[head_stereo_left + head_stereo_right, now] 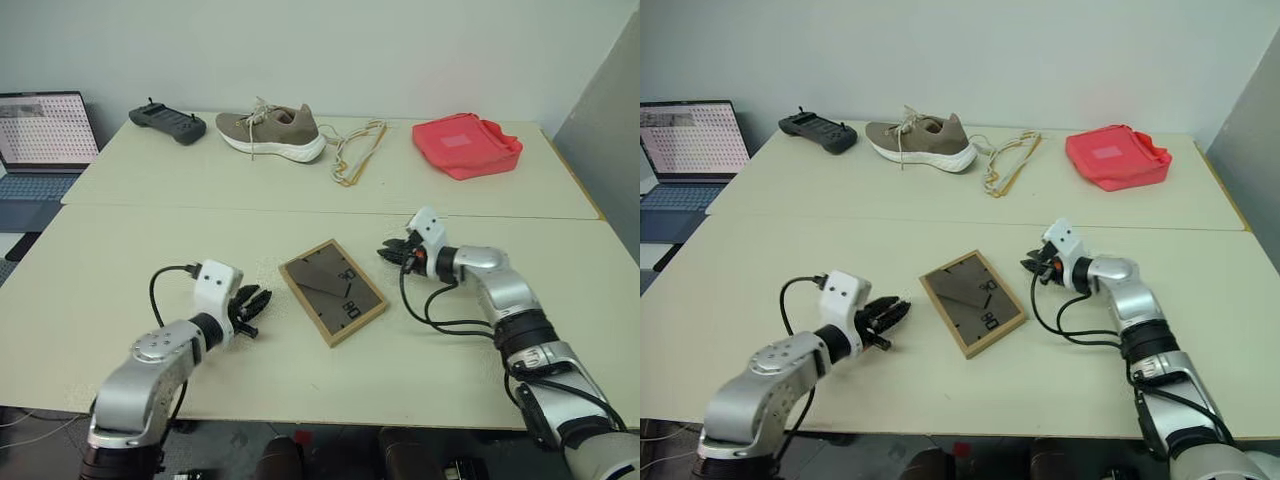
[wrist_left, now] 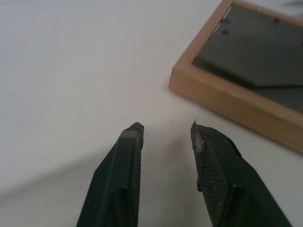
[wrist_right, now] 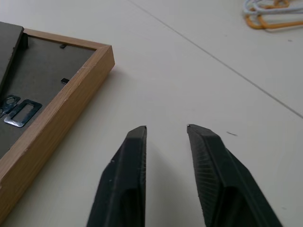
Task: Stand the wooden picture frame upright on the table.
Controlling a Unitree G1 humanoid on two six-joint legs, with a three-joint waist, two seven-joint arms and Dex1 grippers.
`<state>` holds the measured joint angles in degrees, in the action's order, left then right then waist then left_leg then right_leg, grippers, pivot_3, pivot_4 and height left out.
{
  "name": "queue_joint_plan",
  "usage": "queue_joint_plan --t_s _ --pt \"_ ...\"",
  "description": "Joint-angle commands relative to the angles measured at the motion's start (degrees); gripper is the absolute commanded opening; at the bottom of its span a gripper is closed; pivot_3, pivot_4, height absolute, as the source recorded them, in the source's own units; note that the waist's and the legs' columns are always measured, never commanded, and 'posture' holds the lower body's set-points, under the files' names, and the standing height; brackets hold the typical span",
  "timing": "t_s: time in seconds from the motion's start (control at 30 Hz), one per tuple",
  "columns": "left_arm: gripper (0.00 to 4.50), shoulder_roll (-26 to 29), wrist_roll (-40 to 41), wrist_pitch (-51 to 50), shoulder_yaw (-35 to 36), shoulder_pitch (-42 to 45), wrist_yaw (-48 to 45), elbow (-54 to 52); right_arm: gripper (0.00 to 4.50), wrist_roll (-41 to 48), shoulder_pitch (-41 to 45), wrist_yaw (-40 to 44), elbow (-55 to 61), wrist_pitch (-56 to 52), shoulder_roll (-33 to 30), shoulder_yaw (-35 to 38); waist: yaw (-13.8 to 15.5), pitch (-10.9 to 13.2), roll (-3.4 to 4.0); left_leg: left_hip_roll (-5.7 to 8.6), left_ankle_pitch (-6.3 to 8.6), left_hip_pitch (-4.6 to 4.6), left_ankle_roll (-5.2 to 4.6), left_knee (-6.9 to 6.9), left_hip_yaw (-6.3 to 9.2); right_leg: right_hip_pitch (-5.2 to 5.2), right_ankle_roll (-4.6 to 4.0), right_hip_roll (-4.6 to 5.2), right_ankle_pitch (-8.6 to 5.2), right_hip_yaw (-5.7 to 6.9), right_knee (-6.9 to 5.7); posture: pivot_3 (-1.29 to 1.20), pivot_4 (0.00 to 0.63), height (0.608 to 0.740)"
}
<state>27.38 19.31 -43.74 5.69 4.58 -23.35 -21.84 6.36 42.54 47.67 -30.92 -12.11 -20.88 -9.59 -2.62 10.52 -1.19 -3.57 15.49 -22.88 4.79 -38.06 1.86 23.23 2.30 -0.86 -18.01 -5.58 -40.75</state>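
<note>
Step in hand, as I judge it: approach, before any grasp. The wooden picture frame [image 1: 332,291] lies flat on the counter [image 1: 120,300], back side up, dark backing and fold-out stand showing. It sits between the two grippers, touched by neither.

Left gripper [image 1: 252,306]: fingers slightly parted, nothing between them, just off the frame's far-left corner. Right gripper [image 1: 397,254]: likewise slightly parted and empty, beside the frame's far-right corner.

Long axis runs diagonally, from far-left to near-right; the stand's free end points toward the far-left short edge.

Next move probably calls for closing on a wooden edge, tipping the frame up, and swinging the stand out to prop it.
</note>
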Motion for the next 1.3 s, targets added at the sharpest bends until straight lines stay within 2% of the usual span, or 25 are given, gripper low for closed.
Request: queue_joint_plan --t_s 0.03,0.07,0.13,0.4,0.67,0.77,0.87,0.93,1.0,1.1,1.2,1.3 --pt "0.57 -1.93 -2.77 1.86 -2.20 2.14 3.12 0.17 0.14 -0.73 -0.97 -0.83 3.07 0.78 2.17 -0.74 0.07 0.00 0.00 0.00 0.00 0.00 0.00 0.00 0.01 0.00 0.00 0.00 0.00 0.01 0.00 0.00 0.150 0.740" --pt "0.38 -2.21 -3.00 1.61 -2.87 2.68 3.14 0.31 0.00 -0.91 -1.51 -0.77 3.97 0.32 2.50 -1.10 0.12 0.00 0.00 -0.01 0.00 0.01 0.00 0.00 0.01 0.00 0.00 0.00 0.00 0.01 0.00 0.00 0.150 0.740" --pt "0.01 -2.54 -3.27 1.25 -4.21 3.55 2.77 0.51 0.00 -1.42 -2.51 -0.51 5.62 -0.79 2.77 -1.86 0.12 0.00 0.00 0.00 0.00 0.00 0.00 0.00 0.01 0.00 0.00 -0.01 0.00 0.02 0.00 0.00 0.150 0.740" --pt "0.01 -3.41 -3.66 0.56 -11.84 9.54 -1.24 3.14 0.00 0.69 -8.77 0.75 21.81 -10.77 0.74 -2.48 0.72 0.00 0.00 0.02 0.00 -0.01 0.00 0.00 0.01 -0.01 0.00 -0.01 0.00 0.02 0.00 0.00 0.150 0.740" --pt "0.01 -5.07 -6.58 4.03 -17.66 15.31 -4.95 10.54 0.00 4.52 -17.83 3.91 38.47 -20.94 -6.62 -1.21 0.97 -0.01 0.00 0.04 0.00 -0.01 0.00 0.00 0.05 -0.01 0.00 -0.04 0.00 0.04 0.01 0.00 0.150 0.740" --pt "0.01 -5.26 -6.56 4.01 -17.48 15.34 -5.80 10.77 0.00 4.56 -19.46 1.66 40.88 -22.95 -7.48 0.11 0.93 -0.01 0.00 0.07 0.00 -0.02 -0.01 -0.01 0.07 -0.05 0.00 -0.02 0.00 0.03 0.05 0.00 0.150 0.740" --pt "0.01 -1.49 -5.92 2.92 -16.01 13.25 -8.61 8.68 0.00 3.25 -19.96 -0.24 39.21 -22.30 -8.86 1.90 0.81 -0.01 0.00 0.06 0.00 0.01 -0.01 -0.01 0.08 -0.05 0.00 -0.04 0.00 0.03 0.03 0.00 0.150 0.740" --pt "0.01 4.94 -6.81 4.51 -15.78 11.44 -13.44 7.45 0.00 2.50 -20.05 -1.18 37.62 -21.28 -10.19 3.23 0.59 -0.01 0.00 0.06 0.01 0.03 -0.01 0.01 0.10 -0.05 0.00 -0.06 -0.01 0.02 0.03 0.00 0.150 0.740" --pt "0.01 8.68 -3.61 2.24 -12.53 11.54 -17.28 6.58 0.00 3.11 -20.16 -1.73 37.80 -21.56 -11.05 4.53 0.43 -0.01 0.01 0.03 0.01 0.04 -0.01 0.05 0.10 -0.04 -0.01 -0.10 -0.01 0.01 0.06 0.00 0.150 0.740" --pt "0.51 12.48 4.33 -3.49 -7.37 12.94 -23.71 7.21 0.00 4.05 -21.11 -1.32 39.32 -22.05 -12.05 4.85 0.44 -0.01 0.00 0.03 0.01 0.04 -0.02 0.05 0.11 -0.04 -0.01 -0.09 -0.02 0.04 0.05 0.00 0.150 0.740" --pt "1.27 16.86 13.68 -12.52 -4.97 12.83 -32.08 6.96 0.00 3.94 -21.74 -0.96 39.69 -21.62 -12.58 4.36 0.23 0.00 0.00 0.03 0.02 0.02 -0.03 0.06 0.12 -0.03 -0.01 -0.11 -0.03 0.05 0.09 0.00 0.150 0.740" --pt "1.98 15.10 26.33 -31.39 3.45 16.63 -32.02 12.60 0.00 4.09 -22.02 -1.20 40.05 -21.65 -12.51 4.19 0.18 0.00 -0.01 0.04 0.02 -0.01 -0.03 0.05 0.13 -0.03 -0.01 -0.10 -0.04 0.08 0.09 0.00 0.150 0.740"
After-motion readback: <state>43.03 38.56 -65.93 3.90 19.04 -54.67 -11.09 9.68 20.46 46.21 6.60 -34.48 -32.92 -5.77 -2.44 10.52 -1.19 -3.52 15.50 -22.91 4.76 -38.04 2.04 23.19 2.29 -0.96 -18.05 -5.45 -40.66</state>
